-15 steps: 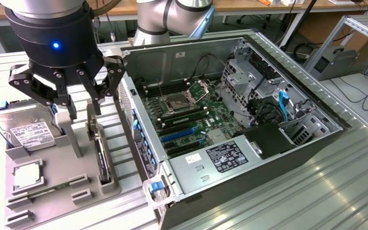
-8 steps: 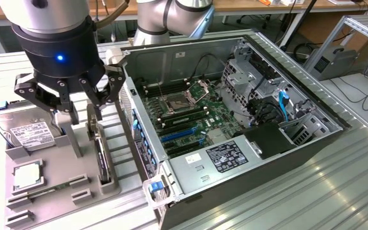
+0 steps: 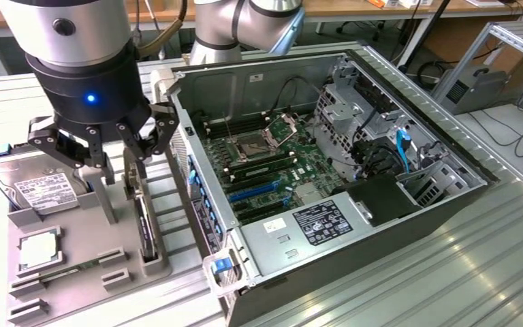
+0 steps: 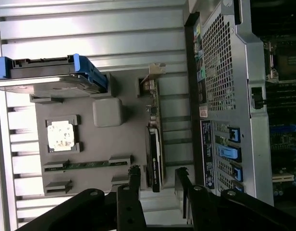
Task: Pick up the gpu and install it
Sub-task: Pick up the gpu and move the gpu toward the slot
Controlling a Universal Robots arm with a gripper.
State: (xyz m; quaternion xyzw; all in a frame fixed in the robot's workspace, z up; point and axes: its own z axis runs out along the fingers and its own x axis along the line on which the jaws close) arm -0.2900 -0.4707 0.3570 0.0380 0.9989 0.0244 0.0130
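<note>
The gpu (image 3: pixel 144 221) is a thin dark card standing on edge in a slot of the grey holder tray (image 3: pixel 80 279), to the exterior view's left of the open computer case (image 3: pixel 334 170). My gripper (image 3: pixel 116 157) hangs just above the card's far end with its fingers spread and nothing between them. In the wrist view the gpu (image 4: pixel 154 149) runs lengthwise with its silver bracket (image 4: pixel 155 72) at the far end. There my gripper (image 4: pixel 157 178) is open and straddles the card's near end from above, apart from it.
A silver hard drive (image 3: pixel 35 184) in a blue carrier, a square CPU chip (image 3: pixel 39 248) and a memory stick (image 4: pixel 85 165) sit on the same tray. The case's motherboard (image 3: pixel 271 170) lies exposed, with blue slots (image 3: pixel 252 193). Ribbed metal table (image 3: pixel 443 272) surrounds everything.
</note>
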